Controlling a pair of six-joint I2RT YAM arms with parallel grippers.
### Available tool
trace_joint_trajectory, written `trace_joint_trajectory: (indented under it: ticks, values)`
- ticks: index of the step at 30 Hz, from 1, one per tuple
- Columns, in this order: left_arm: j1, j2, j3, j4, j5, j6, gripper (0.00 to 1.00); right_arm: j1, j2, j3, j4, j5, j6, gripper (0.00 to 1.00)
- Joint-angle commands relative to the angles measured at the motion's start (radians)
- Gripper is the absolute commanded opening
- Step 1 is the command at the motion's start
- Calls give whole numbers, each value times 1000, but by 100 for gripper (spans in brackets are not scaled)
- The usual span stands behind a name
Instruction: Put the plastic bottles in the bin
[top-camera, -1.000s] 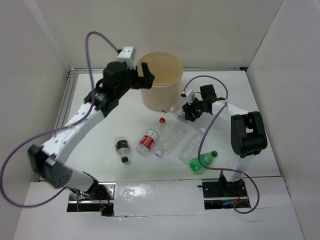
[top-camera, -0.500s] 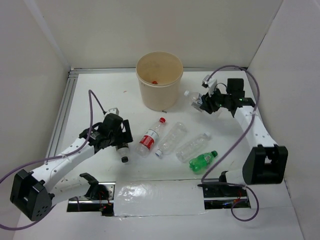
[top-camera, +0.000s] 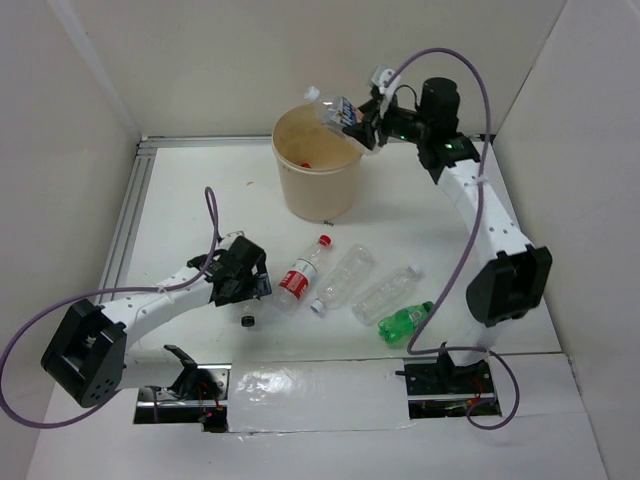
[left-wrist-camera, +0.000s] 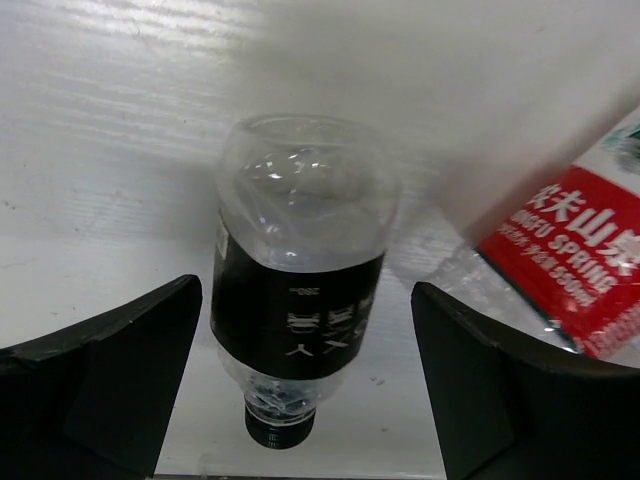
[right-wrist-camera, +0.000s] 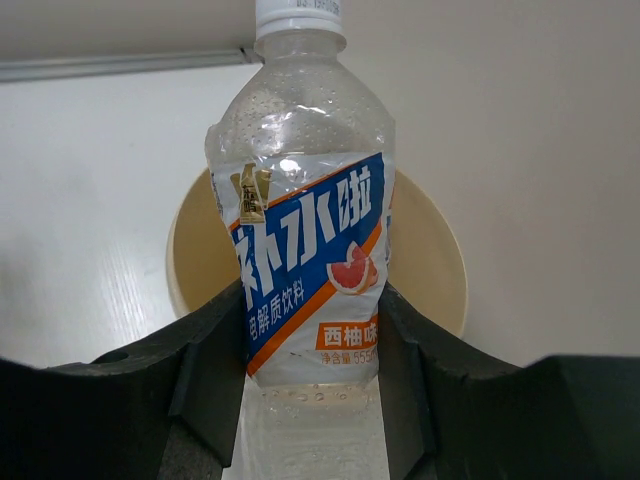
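1. Six plastic bottles, one bin and two grippers are counted.
2. Nearest the arm bases, a green bottle is seen lying on the table.
3. Just beyond it to the left, a dark-labelled bottle is found lying between the spread fingers of the left gripper, which is released and grips nothing.
4. Alongside are laid a red-labelled bottle, a clear bottle and a second clear bottle, so five bottles are counted on the table.
5. Farther back, the bin is stood upright. A small red item is seen inside it, but what it is cannot be told.
6. Farthest off, a blue-labelled bottle is clasped by the right gripper and held above the bin's rim, its white cap pointed away from the gripper.
7. Against half a second earlier, the held bottle has been raised from low at the bin's right side to over the rim. The left gripper has been lowered to astride the dark-labelled bottle. The five table bottles are left where they were.
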Motion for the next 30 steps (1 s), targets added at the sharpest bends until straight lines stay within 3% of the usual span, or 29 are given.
trace_joint_trajectory:
  ticks: [1, 7, 8, 10, 11, 13, 17, 19, 21, 25, 27, 30]
  values:
    - [-11, 5, -43, 49, -31, -41, 98, 54, 118, 179, 78, -2, 61, 21]
    - [-11, 51, -78, 81, -19, -38, 80, 85, 299, 328, 7, -2, 72, 34]
    - [-11, 60, -78, 90, -19, -38, 76, 94, 299, 328, 7, -2, 72, 42]
    - [-11, 61, -78, 110, 1, -27, 56, 105, 299, 328, 7, -2, 81, 61]
    - [-20, 70, -78, 110, 1, -17, 49, 105, 299, 319, 7, -2, 81, 75]
    - [-20, 70, -78, 110, 1, -6, 31, 105, 279, 304, -33, -2, 81, 87]
    - [-39, -19, -14, 97, 1, 43, 16, 72, 166, 212, -39, -24, 96, 92]
    - [-49, -100, 35, 86, -12, 83, 14, 46, 68, 130, -39, -57, 93, 92]
    - [-49, -158, 129, 98, -12, 123, 13, 12, -39, 59, -91, -93, 8, 85]
    - [-59, -154, 302, 253, -12, 262, 12, -30, -207, -151, -249, -178, -216, 54]
    - [-59, -81, 417, 377, -2, 348, 12, -30, -271, -306, -290, -201, -302, 31]
    - [-59, 86, 592, 481, 9, 433, 13, -21, -365, -489, -422, -267, -564, 19]
